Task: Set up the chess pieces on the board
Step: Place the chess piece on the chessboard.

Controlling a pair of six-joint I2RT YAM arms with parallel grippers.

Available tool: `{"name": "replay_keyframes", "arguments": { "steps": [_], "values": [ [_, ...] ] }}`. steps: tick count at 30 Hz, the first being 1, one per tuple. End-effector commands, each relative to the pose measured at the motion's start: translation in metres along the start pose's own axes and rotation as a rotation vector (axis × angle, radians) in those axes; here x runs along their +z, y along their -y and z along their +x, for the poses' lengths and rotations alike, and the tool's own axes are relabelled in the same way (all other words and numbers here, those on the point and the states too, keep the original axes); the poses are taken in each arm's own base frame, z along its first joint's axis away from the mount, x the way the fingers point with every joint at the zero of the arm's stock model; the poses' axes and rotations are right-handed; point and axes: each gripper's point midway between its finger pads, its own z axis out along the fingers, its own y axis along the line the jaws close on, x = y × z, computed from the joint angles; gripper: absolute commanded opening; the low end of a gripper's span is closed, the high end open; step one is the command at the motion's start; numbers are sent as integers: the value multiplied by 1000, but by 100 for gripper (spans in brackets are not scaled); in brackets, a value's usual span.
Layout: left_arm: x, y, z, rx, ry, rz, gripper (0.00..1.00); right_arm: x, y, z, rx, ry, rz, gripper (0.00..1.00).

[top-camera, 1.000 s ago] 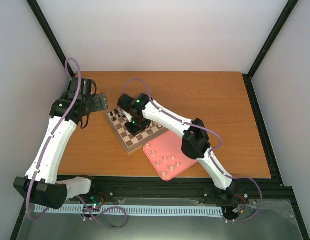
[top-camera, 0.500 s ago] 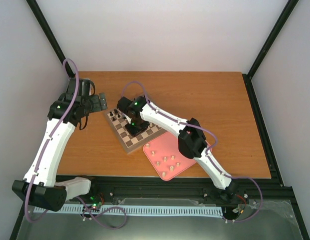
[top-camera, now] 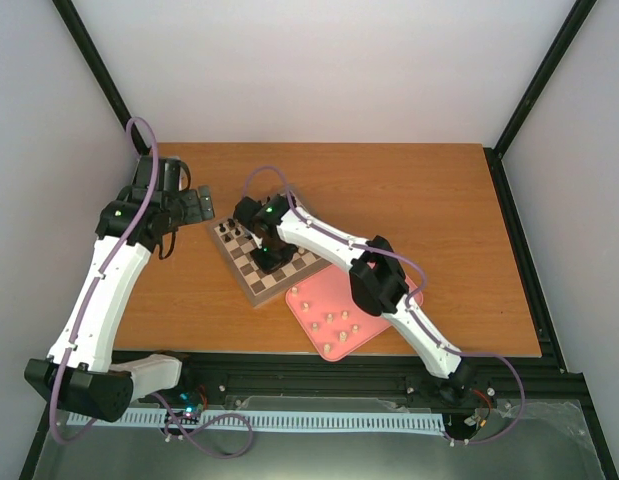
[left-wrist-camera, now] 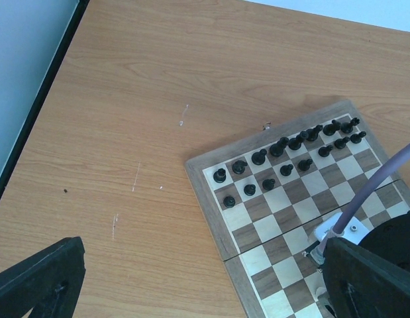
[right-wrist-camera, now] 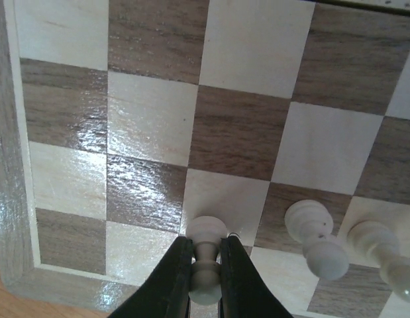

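Note:
The wooden chessboard [top-camera: 251,278] lies tilted at the table's middle left, with black pieces [left-wrist-camera: 284,146] in its far rows. My right gripper [right-wrist-camera: 206,262] is shut on a cream pawn [right-wrist-camera: 207,265], its base on or just above a light square near the board's near-left edge. Two more cream pieces [right-wrist-camera: 318,244] stand just to its right. In the top view the right gripper [top-camera: 270,252] is down over the board. Several cream pieces [top-camera: 336,320] lie on the pink tray [top-camera: 361,297]. My left gripper [top-camera: 197,203] is open and empty, held above the table left of the board.
The pink tray sits at the board's near right corner, touching it. The right arm's cable [left-wrist-camera: 370,192] crosses the board in the left wrist view. Black frame posts stand at the table's left and right edges.
My right gripper has shifted slightly left and lower over the board with the pawn in it. The left arm has barely moved.

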Motion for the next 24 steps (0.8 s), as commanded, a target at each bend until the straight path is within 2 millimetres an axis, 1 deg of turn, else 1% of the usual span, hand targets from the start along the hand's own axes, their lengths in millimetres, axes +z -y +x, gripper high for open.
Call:
{"name": "replay_keyframes", "arguments": {
  "steps": [1,12,16,21,24],
  "values": [
    [-1,0,-5,1,12,0,100,5,5,-8,5,13,2,8],
    [7,0,-2,7,-7,-7,100,9,9,-12,7,12,-13,8],
    [9,1,-1,9,-14,-7,100,9,6,-13,-1,11,-29,9],
    [11,1,1,12,-21,-9,100,9,5,-11,-7,1,-35,10],
    [12,1,1,10,-21,-8,100,9,6,-8,-7,-8,-33,13]
  ]
}}
